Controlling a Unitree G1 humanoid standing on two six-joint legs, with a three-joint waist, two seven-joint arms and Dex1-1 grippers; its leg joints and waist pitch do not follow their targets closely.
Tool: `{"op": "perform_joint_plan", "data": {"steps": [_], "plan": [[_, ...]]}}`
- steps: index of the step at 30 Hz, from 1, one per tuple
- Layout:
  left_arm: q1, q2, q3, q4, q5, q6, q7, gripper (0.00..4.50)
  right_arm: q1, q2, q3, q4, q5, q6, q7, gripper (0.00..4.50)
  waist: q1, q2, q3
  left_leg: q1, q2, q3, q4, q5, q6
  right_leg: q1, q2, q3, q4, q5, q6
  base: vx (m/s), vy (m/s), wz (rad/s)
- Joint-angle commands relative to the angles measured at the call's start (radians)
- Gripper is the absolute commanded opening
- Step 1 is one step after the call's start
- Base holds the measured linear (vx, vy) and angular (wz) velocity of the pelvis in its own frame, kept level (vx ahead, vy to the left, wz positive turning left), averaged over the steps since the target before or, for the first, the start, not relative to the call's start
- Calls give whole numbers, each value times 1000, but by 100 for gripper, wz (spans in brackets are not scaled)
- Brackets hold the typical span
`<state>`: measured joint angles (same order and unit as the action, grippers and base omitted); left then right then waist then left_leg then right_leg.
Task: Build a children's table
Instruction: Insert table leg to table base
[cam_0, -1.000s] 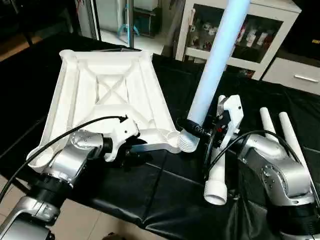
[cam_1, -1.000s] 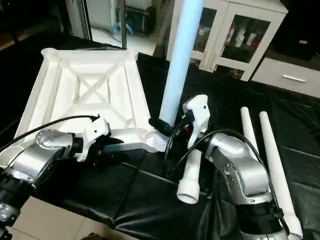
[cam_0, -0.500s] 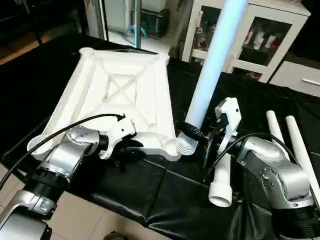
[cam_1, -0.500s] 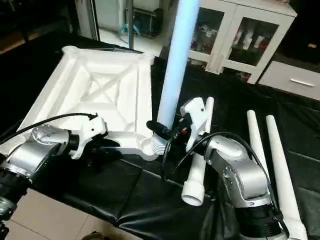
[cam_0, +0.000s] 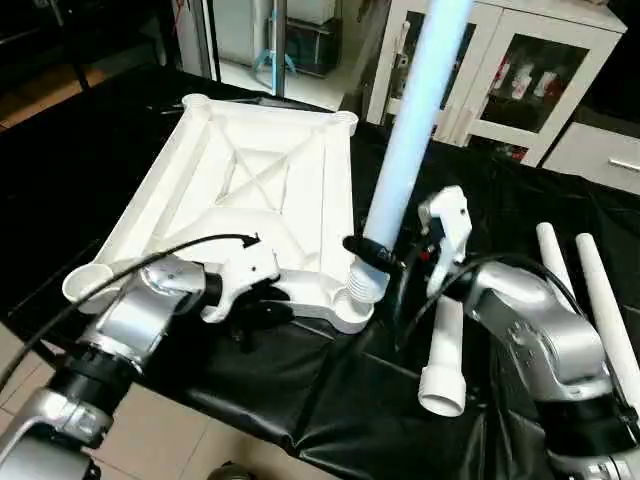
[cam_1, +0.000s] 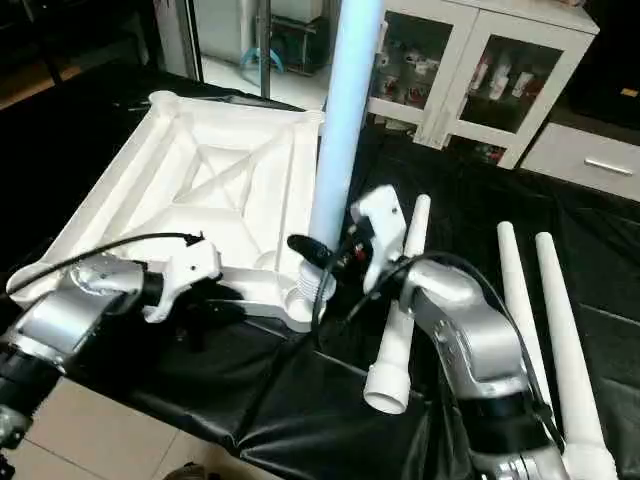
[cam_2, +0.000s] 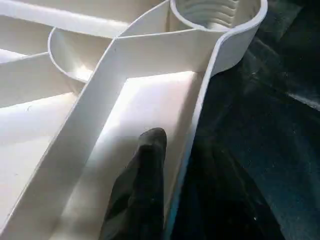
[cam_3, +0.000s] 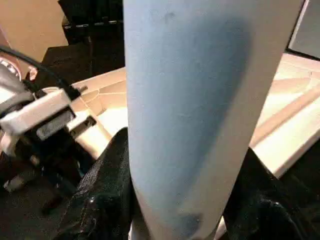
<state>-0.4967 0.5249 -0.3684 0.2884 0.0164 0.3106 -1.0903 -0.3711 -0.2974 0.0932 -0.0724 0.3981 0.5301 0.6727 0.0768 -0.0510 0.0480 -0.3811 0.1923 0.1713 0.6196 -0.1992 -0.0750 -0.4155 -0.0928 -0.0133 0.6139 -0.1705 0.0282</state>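
two black grippers clamp: left (cam_0: 262, 312) on ribbed tabletop (cam_0: 250, 190), right (cam_0: 375, 255) on smooth tube leg (cam_0: 410, 130).

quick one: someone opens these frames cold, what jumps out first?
The tall white leg standing nearly upright, its ribbed end over the near corner socket of the upside-down tabletop, with the right gripper clamped around it just above the socket. Next, the left gripper astride the tabletop's near edge wall, and three more legs lying on the black table to the right.
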Motion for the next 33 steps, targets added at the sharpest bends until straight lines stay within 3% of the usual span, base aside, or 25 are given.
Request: {"op": "perform_joint_plan", "data": {"steps": [1,5,8,10,15,16,19,23,29,33], "plan": [[31,-5,-44,-4,17,26,0,67,-21,-8,7,8,-2,7,6,182,-11,18,-63,24,23,2,-96,-201,-46,39,-24,15,-50,-117,-202,0,0,0],[31,2,-22,-31,27,36,20,65,-36,-10,6,18,-7,0,6,182,-13,21,-63,24,22,1,-97,-204,-49,39,-24,16,-51,-124,-198,0,0,0],[27,-21,22,-41,-13,43,40,135,-31,-5,-6,35,-7,-18,11,182,-19,24,-63,24,21,2,-95,-214,-51,37,-22,15,-53,-121,-205,0,0,0],[23,-6,18,-76,-28,68,2,141,-17,-14,-18,16,-2,-9,7,182,-20,30,-63,23,20,1,-96,-224,-51,39,-23,16,-53,-130,-207,0,0,0],[-11,-8,27,-64,-42,47,-23,181,6,-24,-28,-18,16,7,7,182,-23,30,-66,21,19,3,-91,-166,-34,43,-20,15,-48,-56,-224,0,0,0],[-21,-7,26,-61,-39,41,-36,181,18,-27,-34,-31,21,12,4,182,-22,38,-65,22,19,2,-92,-165,-35,43,-20,14,-47,-53,-225,0,0,0],[-27,4,12,-54,-34,19,-66,205,30,-30,-37,-44,25,15,5,182,-25,37,-64,23,19,2,-93,-191,-35,42,-19,14,-51,-77,-228,0,0,0],[-47,2,2,-10,-25,-23,-72,212,48,-38,-45,-66,31,22,3,182,-30,37,-62,22,19,2,-93,-215,-37,43,-20,16,-54,-112,-221,0,0,0],[-70,-1,-14,55,-14,-42,-108,212,70,-49,-56,-103,42,42,-3,182,-37,45,-63,22,19,1,-93,-210,-39,43,-19,15,-53,-98,-227,0,0,0],[-68,-13,-24,96,-7,-58,-106,212,76,-52,-57,-118,48,50,-11,182,-45,43,-64,21,18,2,-90,-199,-31,45,-19,15,-52,-75,-239,0,0,0]]}}
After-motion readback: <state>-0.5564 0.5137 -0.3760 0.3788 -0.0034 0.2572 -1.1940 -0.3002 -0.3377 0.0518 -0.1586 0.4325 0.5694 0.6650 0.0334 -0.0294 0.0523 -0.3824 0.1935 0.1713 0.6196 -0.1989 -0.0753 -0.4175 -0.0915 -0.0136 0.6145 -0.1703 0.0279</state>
